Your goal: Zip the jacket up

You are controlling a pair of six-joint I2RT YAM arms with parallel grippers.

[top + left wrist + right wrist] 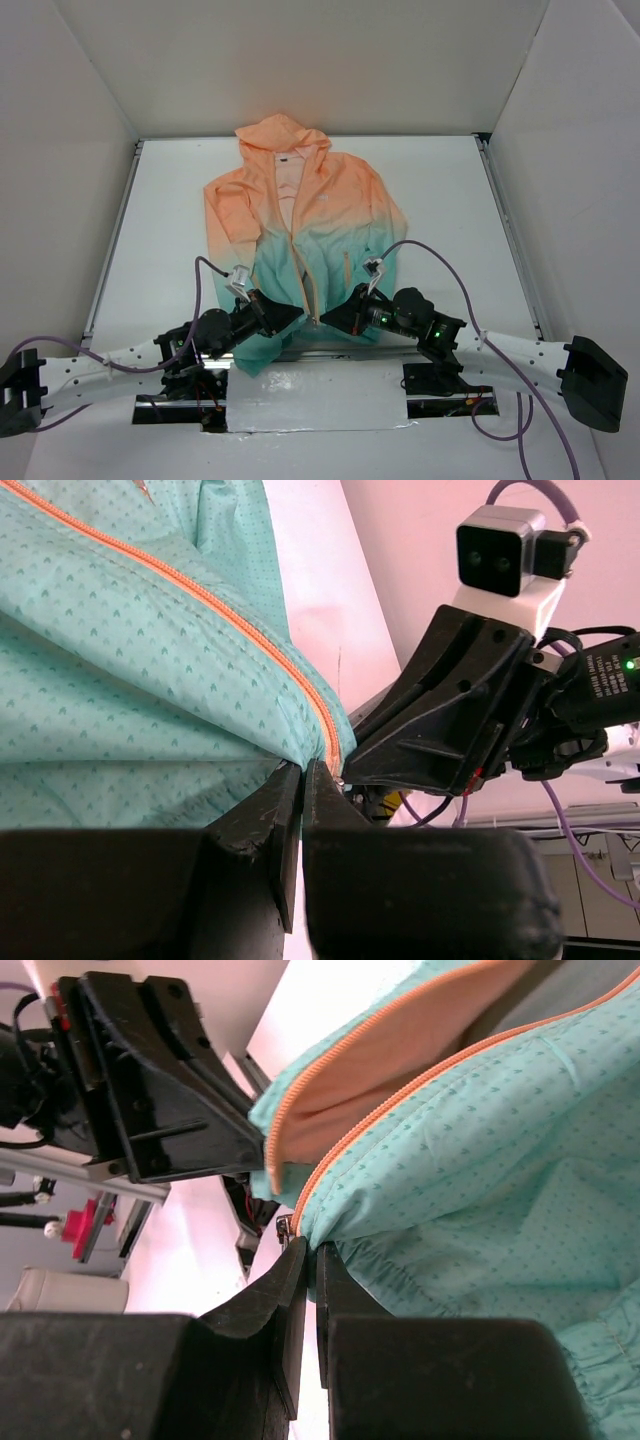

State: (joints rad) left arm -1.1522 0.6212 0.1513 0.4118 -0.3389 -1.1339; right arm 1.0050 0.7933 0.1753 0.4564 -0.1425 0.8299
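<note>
The jacket (300, 230) lies flat on the table, hood at the far side, peach-orange fading to teal at the hem, its orange zipper (303, 270) open. My left gripper (297, 317) is shut on the teal hem corner of the left front panel (150, 680) beside the zipper's lower end (325, 735). My right gripper (328, 318) is shut on the hem corner of the right front panel (480, 1180), next to the metal zipper slider (284, 1228). The two grippers face each other, almost touching, at the bottom of the zipper.
White walls enclose the table (450, 200) on three sides. A shiny foil strip (310, 400) lies at the near edge between the arm bases. Purple cables (440, 262) loop over both arms.
</note>
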